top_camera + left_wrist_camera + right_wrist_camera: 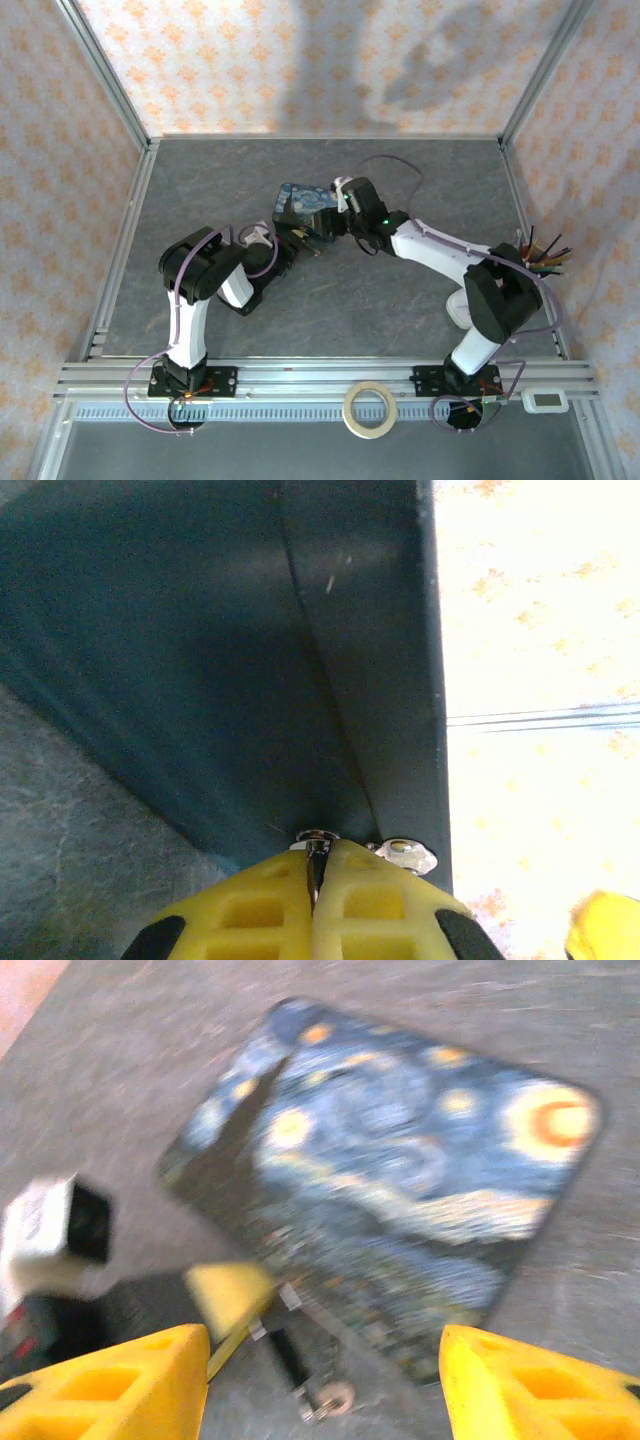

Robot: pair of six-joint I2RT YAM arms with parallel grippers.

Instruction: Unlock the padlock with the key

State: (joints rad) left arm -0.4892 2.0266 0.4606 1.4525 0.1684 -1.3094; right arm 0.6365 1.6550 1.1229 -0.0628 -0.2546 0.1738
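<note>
A: Padlock (290, 1355): a blurred black speck on the table (130, 1070), just beside the tin's (400, 1160) corner. Its shackle is unclear.
B: Around it?
A: The right gripper (322, 1345) gapes wide and empty near it. The left gripper (315, 865) is clamped on a thin silvery piece (316, 842) against the tin's wall. Key or shackle, can't tell.

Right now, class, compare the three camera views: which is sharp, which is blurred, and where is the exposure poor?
Top external view: sharp, evenly lit, with soft shadows on the back wall. Right wrist view: motion blur smears the blue swirly tin and the table. Left wrist view: a dark teal surface is underexposed, while the wallpaper beside it is washed out nearly white.
</note>
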